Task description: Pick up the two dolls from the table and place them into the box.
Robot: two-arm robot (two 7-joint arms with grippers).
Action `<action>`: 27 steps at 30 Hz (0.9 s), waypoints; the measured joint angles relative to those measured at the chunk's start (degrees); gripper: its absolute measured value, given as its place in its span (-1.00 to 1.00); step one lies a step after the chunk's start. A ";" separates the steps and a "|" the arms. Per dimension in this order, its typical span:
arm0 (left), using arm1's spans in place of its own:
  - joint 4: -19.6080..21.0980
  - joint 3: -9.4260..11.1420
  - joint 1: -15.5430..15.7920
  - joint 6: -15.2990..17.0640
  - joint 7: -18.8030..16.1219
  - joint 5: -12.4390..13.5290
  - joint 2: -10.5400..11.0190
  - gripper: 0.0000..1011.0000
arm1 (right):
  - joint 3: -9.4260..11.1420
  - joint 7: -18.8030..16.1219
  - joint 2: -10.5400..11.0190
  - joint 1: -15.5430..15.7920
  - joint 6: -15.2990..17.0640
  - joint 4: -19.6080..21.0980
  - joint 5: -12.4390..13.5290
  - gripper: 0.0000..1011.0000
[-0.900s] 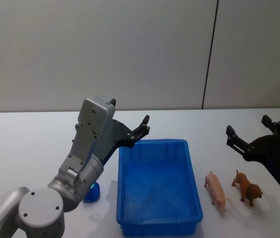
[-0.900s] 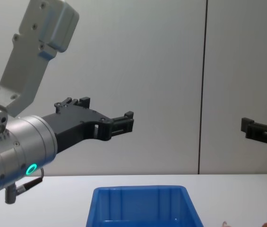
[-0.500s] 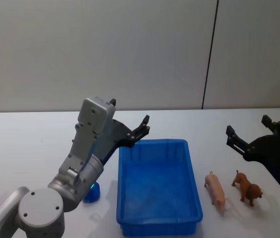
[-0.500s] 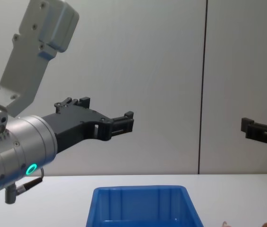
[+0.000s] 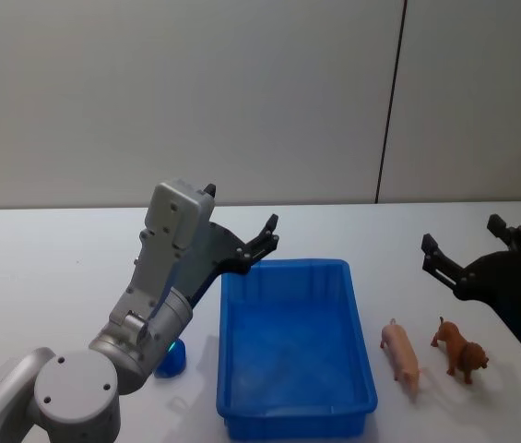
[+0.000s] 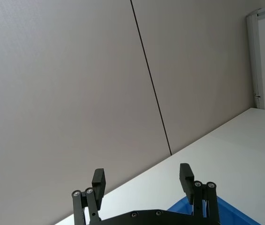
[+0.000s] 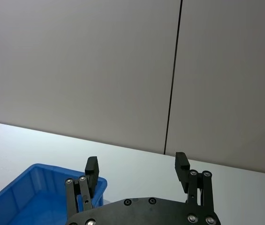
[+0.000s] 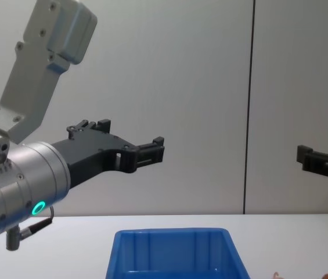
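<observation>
Nothing of the job looks done from where I stand: the blue box (image 5: 283,267) sits in the middle of the white table (image 5: 57,268), and as far as I can see into it, it holds nothing. Both dolls lie out on the table on the box's right side. The pink pig (image 5: 401,355) is just beside the box's right wall without touching it. The brown animal (image 5: 461,351) is a little farther right, near the pig but apart from it, and seems to be up on its legs. The right gripper (image 5: 460,233) hangs in the air over the table beyond the two dolls. Its fingers are spread wide with nothing between them, which its own wrist camera shows plainly. It is the closer one to the toys, so I would guess it has the first pick to make, probably the pig or the brown animal, whichever it lines up on. The left gripper (image 5: 262,242) is held up above the far left corner of the box, also wide open and empty, well away from either doll. So the whole task is left, by my reckoning: come down on one doll, close on it, carry it over the rim and let go, then the same again for the second.
</observation>
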State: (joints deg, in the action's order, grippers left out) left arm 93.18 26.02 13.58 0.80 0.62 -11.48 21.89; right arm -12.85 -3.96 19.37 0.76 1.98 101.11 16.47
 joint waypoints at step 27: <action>0.00 0.00 0.00 0.00 0.00 0.00 0.00 0.98 | 2.03 -7.25 3.98 0.05 6.92 -6.02 -2.10 0.98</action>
State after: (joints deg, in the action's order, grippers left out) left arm 93.18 26.02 13.59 0.80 0.62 -11.48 21.89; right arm -10.82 -11.21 23.36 0.82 8.89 95.08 14.36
